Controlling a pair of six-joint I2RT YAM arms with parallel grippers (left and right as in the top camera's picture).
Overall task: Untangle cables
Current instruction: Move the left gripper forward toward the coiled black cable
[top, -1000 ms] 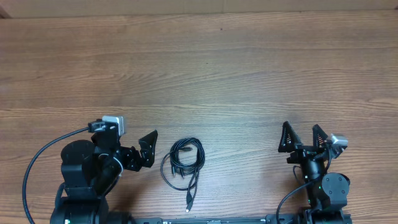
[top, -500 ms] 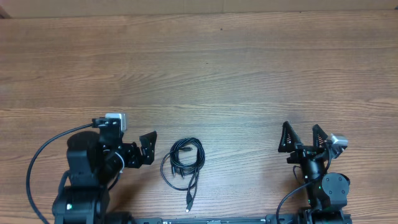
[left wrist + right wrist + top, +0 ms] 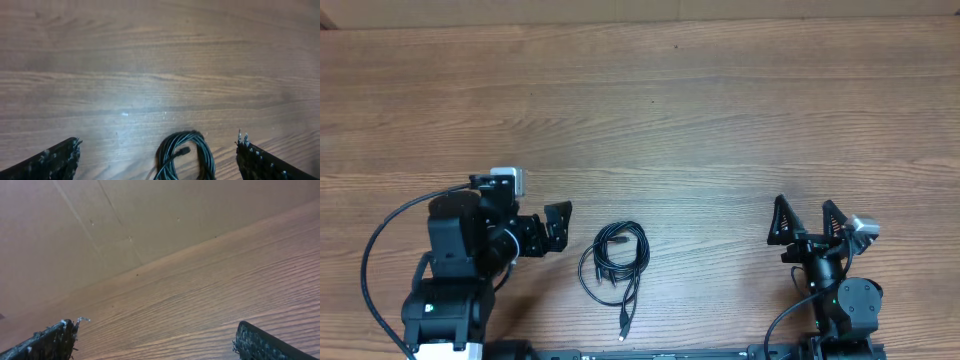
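Observation:
The cables (image 3: 615,262) lie as a small coiled bundle of thin black cords on the wooden table near the front edge, with a plug end (image 3: 624,322) trailing toward the front. My left gripper (image 3: 558,228) is open and empty, just left of the bundle and pointing at it. In the left wrist view the coil (image 3: 186,156) sits at the bottom centre between the open fingers (image 3: 159,160). My right gripper (image 3: 807,219) is open and empty at the front right, far from the cables. The right wrist view shows only table between its fingers (image 3: 159,342).
The wooden table (image 3: 700,130) stretches away behind both arms. A thick black arm cable (image 3: 370,270) loops at the left of the left arm. A wall or board (image 3: 125,220) shows beyond the table in the right wrist view.
The left arm has shifted and turned slightly, its gripper lowering a little toward the cables. The right arm and the cable bundle have not moved.

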